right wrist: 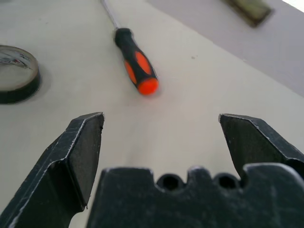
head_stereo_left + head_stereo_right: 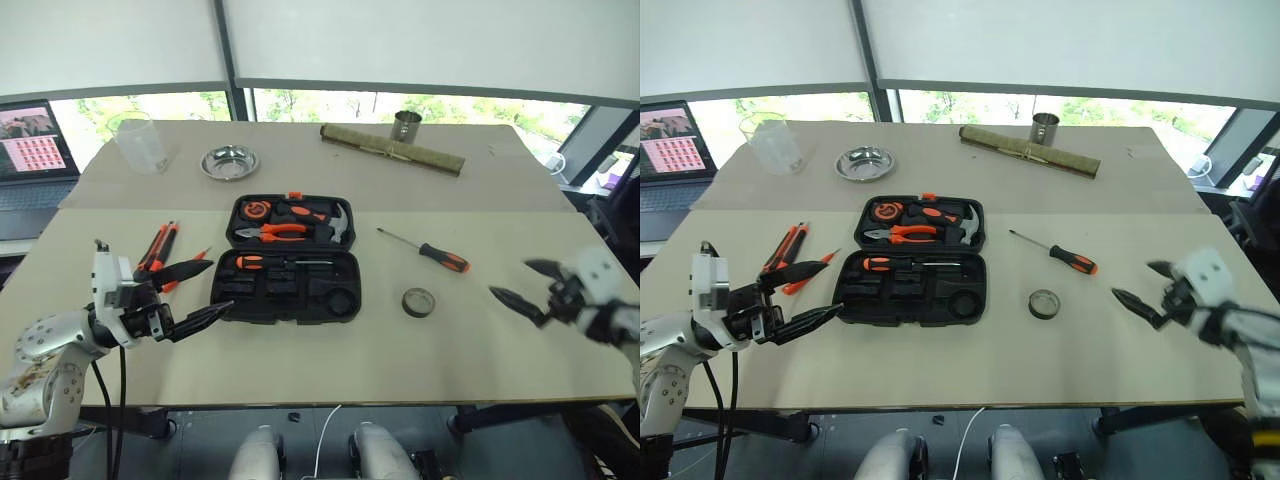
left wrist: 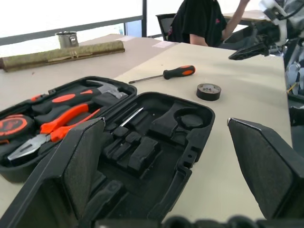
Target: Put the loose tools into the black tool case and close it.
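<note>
Nearest to us, our left gripper [image 2: 195, 291] hangs over the table's [image 2: 300, 370] near left part, its fingers spread wide with nothing between them, tips pointing at the left end of the case [image 2: 290, 258]. The case lies open at the table's middle, just beside that gripper. Its far half holds pliers [image 2: 272, 231], a hammer [image 2: 335, 226] and a tape measure [image 2: 256, 209]; in the near half one screwdriver [image 2: 280, 262] lies in a recess along the hinge side. Left of the case, behind our left gripper, lie the knife [image 2: 157, 246] and the slim tester [image 2: 188, 268].

Our right gripper [image 2: 525, 284] is over the table's right side, also wide open and empty. A second screwdriver [image 2: 425, 250] lies between it and the case, handle toward the gripper, apart from its fingertips. The tape roll [image 2: 419, 302] sits flat nearer us, right of the case.
</note>
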You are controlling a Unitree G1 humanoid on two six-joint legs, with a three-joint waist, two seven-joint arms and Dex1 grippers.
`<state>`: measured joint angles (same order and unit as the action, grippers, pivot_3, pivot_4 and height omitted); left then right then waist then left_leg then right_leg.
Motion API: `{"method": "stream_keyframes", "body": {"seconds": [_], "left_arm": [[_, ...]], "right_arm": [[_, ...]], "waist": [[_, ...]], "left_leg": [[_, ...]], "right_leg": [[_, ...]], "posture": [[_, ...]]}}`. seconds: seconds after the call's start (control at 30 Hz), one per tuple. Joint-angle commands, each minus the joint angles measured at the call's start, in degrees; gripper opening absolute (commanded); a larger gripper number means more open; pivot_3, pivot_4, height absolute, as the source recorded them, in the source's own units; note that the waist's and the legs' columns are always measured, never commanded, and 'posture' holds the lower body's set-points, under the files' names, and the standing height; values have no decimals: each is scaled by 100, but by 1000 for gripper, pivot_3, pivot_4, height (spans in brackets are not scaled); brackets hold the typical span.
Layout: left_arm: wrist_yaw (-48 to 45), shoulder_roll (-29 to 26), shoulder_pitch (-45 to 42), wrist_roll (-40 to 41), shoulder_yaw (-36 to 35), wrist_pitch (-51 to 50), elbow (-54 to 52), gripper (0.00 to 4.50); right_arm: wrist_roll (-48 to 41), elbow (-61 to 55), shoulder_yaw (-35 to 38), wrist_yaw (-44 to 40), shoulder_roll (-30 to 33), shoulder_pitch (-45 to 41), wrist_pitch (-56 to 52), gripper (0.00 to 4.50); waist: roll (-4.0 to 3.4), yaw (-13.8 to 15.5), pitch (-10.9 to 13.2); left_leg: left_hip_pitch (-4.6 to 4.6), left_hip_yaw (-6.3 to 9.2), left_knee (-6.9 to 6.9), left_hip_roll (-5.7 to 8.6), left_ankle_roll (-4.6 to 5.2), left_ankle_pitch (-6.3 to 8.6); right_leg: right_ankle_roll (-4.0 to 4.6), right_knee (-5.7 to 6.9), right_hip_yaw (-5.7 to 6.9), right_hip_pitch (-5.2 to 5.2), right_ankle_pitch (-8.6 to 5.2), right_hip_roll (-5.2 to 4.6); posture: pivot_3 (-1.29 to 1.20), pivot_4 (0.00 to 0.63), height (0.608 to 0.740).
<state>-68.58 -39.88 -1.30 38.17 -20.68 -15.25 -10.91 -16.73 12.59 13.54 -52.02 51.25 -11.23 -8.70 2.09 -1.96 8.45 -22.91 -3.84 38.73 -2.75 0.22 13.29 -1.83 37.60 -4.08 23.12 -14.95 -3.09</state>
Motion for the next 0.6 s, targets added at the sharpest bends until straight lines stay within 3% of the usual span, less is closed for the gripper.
{"method": "stream_keyframes", "body": {"seconds": [0.03,0.27,0.43,0.6], "left_arm": [[-348,-103,141,11,190,157,-234,4452],[-280,-40,49,-89,533,339,-504,4452],[-216,-180,179,-189,396,391,-442,4500],[-260,-276,315,-139,271,362,-384,4500]], "right_arm": [[527,1334,-780,-629,87,-1377,-95,4500],[1814,3512,-2126,-880,-463,-3459,140,4500],[2041,4608,-2256,-941,-802,-4099,673,3109],[2242,5106,-2293,-837,-946,-4326,1066,1262]], "waist": [[0,-13,0],[-4,-17,5],[-4,-12,5],[-5,-47,5]], "left_leg": [[-1,2,-2,0,0,0],[-37,3,-18,4,2,4],[-38,4,-37,13,2,5],[-36,4,-49,12,6,7]], "right_leg": [[1,-1,3,-1,-1,2],[-1,-30,12,22,1,-5],[-9,-48,14,19,6,-16],[-11,-53,15,20,7,-24]], "posture": [[0,150,740],[0,150,740],[0,150,740],[0,150,740]]}}
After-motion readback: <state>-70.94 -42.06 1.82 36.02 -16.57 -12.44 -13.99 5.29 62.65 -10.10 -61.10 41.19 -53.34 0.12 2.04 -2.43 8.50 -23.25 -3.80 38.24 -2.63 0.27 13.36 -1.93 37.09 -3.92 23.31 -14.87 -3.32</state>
